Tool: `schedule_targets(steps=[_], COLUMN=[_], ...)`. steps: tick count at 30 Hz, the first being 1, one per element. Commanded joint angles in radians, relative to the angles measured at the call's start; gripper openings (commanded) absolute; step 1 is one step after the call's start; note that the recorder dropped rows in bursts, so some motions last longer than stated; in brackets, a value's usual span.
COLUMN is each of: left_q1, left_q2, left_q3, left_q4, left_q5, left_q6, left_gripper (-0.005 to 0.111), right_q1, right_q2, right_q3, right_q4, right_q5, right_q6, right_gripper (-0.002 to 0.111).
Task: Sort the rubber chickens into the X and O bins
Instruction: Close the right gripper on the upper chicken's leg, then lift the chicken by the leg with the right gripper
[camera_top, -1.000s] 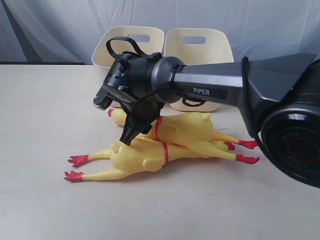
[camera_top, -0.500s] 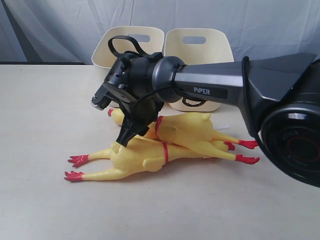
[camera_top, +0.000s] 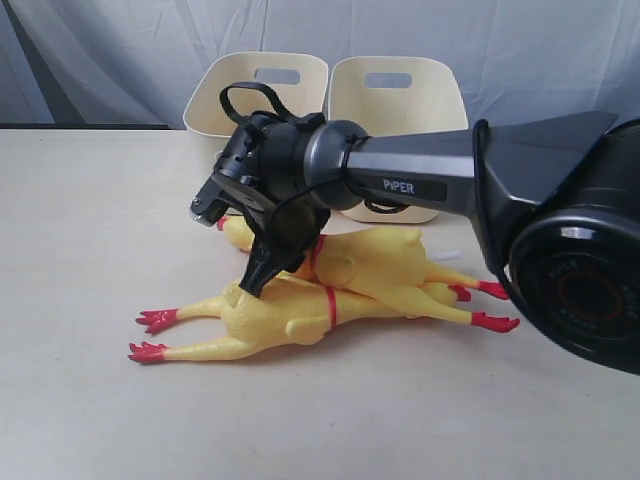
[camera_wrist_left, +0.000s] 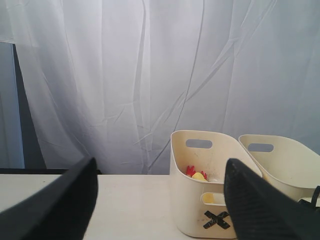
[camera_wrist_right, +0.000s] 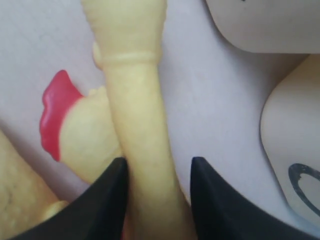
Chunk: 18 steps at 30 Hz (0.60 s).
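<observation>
Both right gripper (camera_wrist_right: 158, 165) jaws flank a rubber chicken (camera_wrist_right: 135, 100) near the O bin's (camera_wrist_right: 292, 122) edge, grip unclear.

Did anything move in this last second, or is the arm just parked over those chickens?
Barely. The black right arm shifted slightly toward the picture's left and its wrist dipped. The right gripper stays tip-down on the long yellow rubber chickens, fingers either side of a slim yellow part, not clamped. The chickens and two cream plastic tubs have not shifted.
</observation>
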Motion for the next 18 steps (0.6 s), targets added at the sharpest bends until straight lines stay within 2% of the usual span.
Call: schedule_targets(steps=[1, 4, 5, 18], left_q1=[0.0, 0.0, 0.0, 0.0], left_q2=[-0.006, -0.006, -0.006, -0.006], left_q3=[0.006, 0.006, 0.006, 0.006], left_q4=[-0.004, -0.004, -0.004, -0.004], left_q5=[-0.006, -0.006, -0.009, -0.01], left_q6=[-0.003, -0.003, -0.003, -0.003], left_gripper=[0.067, 0.067, 0.067, 0.067], right_q1=[-0.007, -0.003, -0.003, -0.003], right_q2=[0.011, 0.011, 0.011, -0.078], right_q3=[-0.002, -0.002, -0.002, -0.002], right_q4=[0.007, 0.005, 0.005, 0.017], right_q5=[0.014, 0.019, 0.02, 0.082], right_q6=[0.0, 0.0, 0.0, 0.0], right_gripper=[0.016, 0.001, -0.001, -0.001])
